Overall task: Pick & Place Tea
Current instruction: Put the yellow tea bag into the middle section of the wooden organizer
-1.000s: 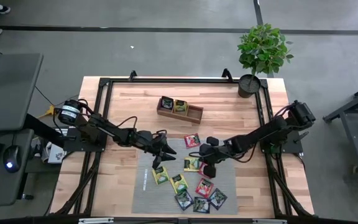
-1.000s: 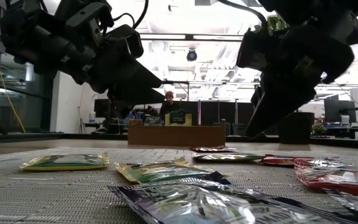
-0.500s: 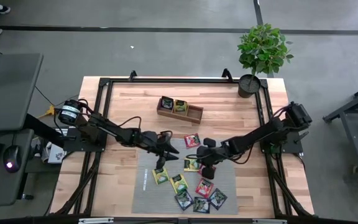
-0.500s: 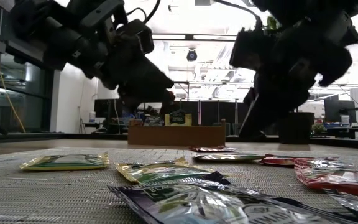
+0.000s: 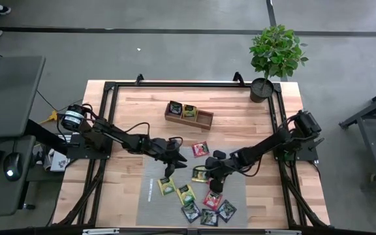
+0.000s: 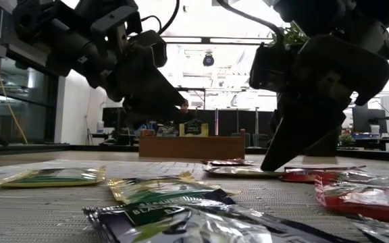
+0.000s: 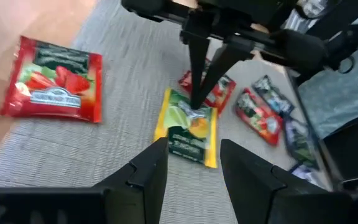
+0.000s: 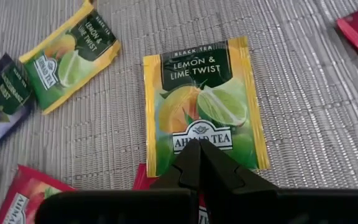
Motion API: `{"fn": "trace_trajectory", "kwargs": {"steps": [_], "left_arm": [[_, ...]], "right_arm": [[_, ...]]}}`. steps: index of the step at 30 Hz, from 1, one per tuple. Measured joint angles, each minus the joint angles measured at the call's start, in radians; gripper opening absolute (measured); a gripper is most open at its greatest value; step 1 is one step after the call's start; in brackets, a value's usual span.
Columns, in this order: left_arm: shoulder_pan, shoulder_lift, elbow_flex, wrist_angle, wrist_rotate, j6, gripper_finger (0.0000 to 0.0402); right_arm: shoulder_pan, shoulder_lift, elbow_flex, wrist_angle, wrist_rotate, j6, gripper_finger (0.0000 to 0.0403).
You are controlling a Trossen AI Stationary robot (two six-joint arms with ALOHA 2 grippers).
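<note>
Across a pale wooden worktop [image 5: 136, 104], a grey woven mat [image 5: 152, 176] is carrying the scattered tea sachets. At the centre is lying a yellow lemon-and-lime sachet [image 8: 201, 102], flat on the mat, with the right claw [image 8: 199, 163], its fingers pressed together and gripping nothing, touching down on the packet's near edge. Facing it from the other side, the left claw [image 7: 190, 158] is hovering well above the mat with its fingers apart and empty, near a red strawberry sachet [image 7: 53, 79]. Around them, roughly eight more sachets are waiting loose on the mat, among them a second yellow one [image 8: 67, 56]. Farther back, the wooden tray [image 5: 188, 113] is showing two compartments filled and the third apparently empty, so the sorting looks barely begun. A potted plant [image 5: 276, 55] is standing at the far corner.
</note>
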Motion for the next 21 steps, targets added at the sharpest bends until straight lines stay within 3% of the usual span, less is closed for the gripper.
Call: {"fn": "trace_trajectory", "kwargs": {"steps": [6, 21], "left_arm": [[0.000, 0.000, 0.000, -0.008, -0.001, -0.099, 0.0146], [0.000, 0.000, 0.000, -0.048, -0.024, -0.128, 0.0146]], "right_arm": [[-0.026, 0.024, 0.000, 0.001, -0.012, 0.058, 0.0000], [-0.059, 0.029, -0.006, 0.097, 0.027, 0.059, 0.0000]]}}
